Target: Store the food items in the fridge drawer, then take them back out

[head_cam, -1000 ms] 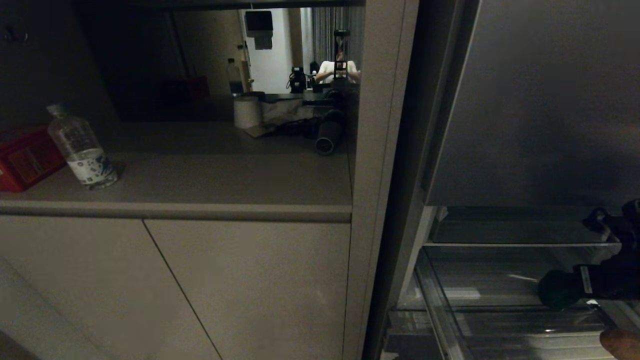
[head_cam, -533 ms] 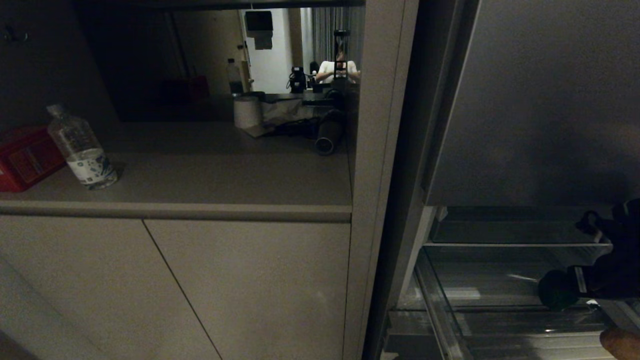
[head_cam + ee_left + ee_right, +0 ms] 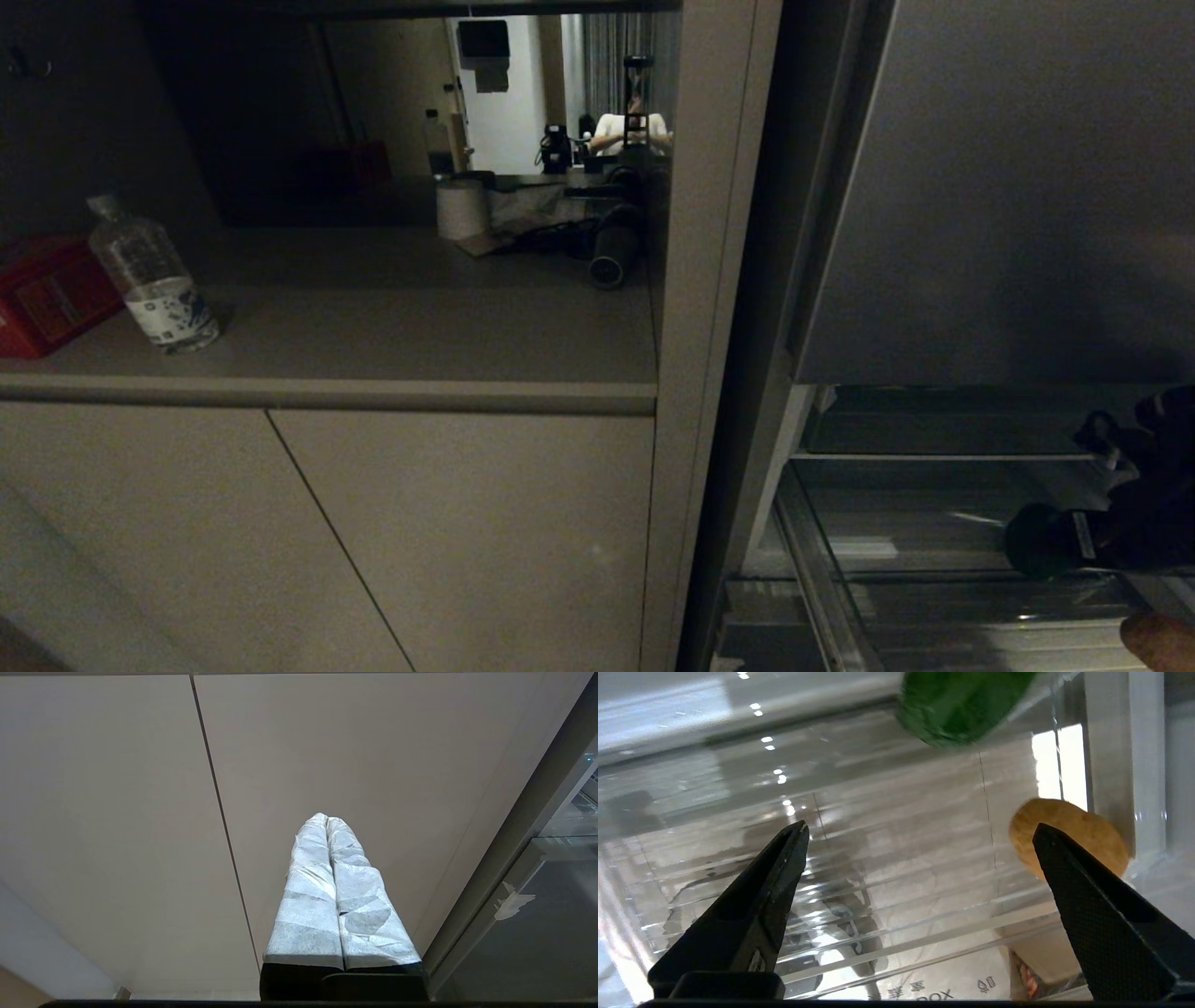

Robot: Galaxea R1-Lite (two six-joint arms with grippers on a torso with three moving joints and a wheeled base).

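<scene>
Dim home kitchen beside an open fridge

A beige counter [image 3: 373,327] over flat-fronted cabinet doors [image 3: 448,532] carries a water bottle [image 3: 154,275], a red box [image 3: 42,294] and a white paper roll [image 3: 462,210]; to the right, a grey fridge door panel [image 3: 1008,187] stands above a clear fridge drawer [image 3: 878,858] containing a potato [image 3: 1064,826] and a green bell pepper [image 3: 962,704].

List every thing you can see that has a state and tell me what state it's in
Fridge drawer: pulled out, holding both food items.
Bell pepper: loose in the drawer, not gripped.
Potato: lying in the drawer by its side wall, not gripped.
Right tool: open, empty, over the drawer.
Left tool: shut, empty, parked facing the cabinet doors, which are closed.
Water bottle: upright on the counter.
</scene>
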